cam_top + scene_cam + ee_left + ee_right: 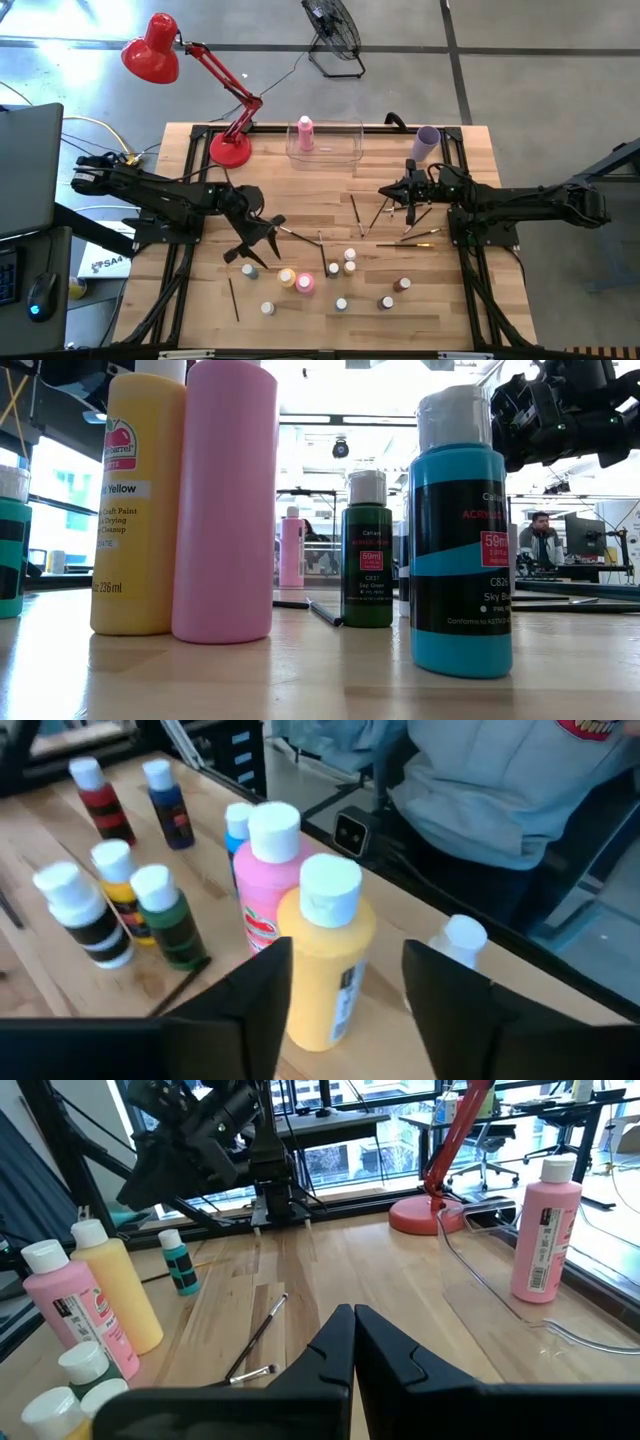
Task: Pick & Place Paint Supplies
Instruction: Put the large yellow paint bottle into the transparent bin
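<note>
A yellow paint bottle (325, 960) and a pink one (265, 890) stand upright side by side near the table's front (287, 277). My left gripper (345, 990) is open. It hovers just short of the yellow bottle, which shows in the gap between its fingers, untouched. Several tiny white-capped bottles (165, 915) stand around them. Paintbrushes (355, 215) lie flat mid-table. Another pink bottle (305, 132) stands in the clear bin (340, 150). My right gripper (352, 1342) is shut, holds nothing, and waits near the lilac cup (427, 142).
A red desk lamp (230, 148) stands at the far left of the table. A teal tiny bottle (249, 270) stands close beside my left gripper (265, 240). One brush (235, 298) lies at the near left. A person stands beyond the table's near edge (480, 790).
</note>
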{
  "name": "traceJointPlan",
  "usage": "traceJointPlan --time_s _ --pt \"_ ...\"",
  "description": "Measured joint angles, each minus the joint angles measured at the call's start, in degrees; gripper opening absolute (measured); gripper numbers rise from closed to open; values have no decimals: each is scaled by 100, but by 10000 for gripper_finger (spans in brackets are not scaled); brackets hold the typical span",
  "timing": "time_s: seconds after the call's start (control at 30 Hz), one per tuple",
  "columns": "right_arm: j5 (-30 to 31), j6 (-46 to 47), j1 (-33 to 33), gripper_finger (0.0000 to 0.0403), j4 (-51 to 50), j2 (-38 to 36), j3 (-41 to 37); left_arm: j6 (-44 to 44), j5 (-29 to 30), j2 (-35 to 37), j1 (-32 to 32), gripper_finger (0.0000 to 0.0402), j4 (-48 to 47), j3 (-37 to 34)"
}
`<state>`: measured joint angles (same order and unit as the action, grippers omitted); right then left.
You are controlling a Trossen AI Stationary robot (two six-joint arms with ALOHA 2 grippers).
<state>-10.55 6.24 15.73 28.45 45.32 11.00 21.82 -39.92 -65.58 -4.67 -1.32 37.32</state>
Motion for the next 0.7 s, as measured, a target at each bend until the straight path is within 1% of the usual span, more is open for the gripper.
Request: traceJointPlan --time_s 0.13,0.27,0.43,0.7 --pt "-4 0 0 2 -3 0 0 176 -17 0 -9 222 468 2" --pt "-8 0 -2 2 -3 0 0 356 -28 0 -49 239 443 2" --pt "-7 0 -2 2 -5 0 0 367 135 -115 -238 244 485 0" --pt "-9 0 -2 2 -3 0 0 333 501 -721 -411 244 1240 11"
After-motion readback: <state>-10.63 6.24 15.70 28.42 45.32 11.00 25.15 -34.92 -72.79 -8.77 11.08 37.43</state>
